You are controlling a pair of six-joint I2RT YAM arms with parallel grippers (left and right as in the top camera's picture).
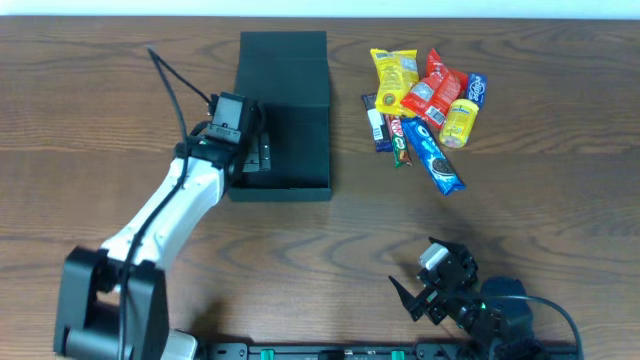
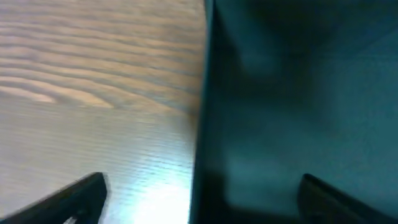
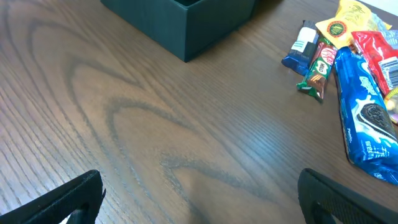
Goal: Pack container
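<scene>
Right gripper [image 3: 199, 194] is hovering spread over the bare table [image 3: 186, 124]; left gripper [image 2: 202, 190] is straddling a container [image 1: 300, 140] wall.
The left jaws are standing open, one finger outside and one inside the open box's left wall at mid-table. Clamping and pulling here is risking dragging or tipping it. The snack packets [image 1: 425, 105] are lying unpacked beyond, to its right.

A dark, lidded container [image 1: 300, 140] lies open on the wooden table [image 1: 90, 90], its flat lid folded back on the far side. The white left arm reaches in from the near left corner, and the left gripper [image 1: 255, 158] sits at the box's left wall. Well apart to the right lies a cluster of snacks: a yellow packet [image 1: 395, 78], red packets [image 1: 437, 90], a blue Oreo packet [image 1: 433, 155] and a hazelnut chocolate bar [image 1: 400, 140]. The right gripper [image 1: 415, 295] rests near the front edge, fingers spread
</scene>
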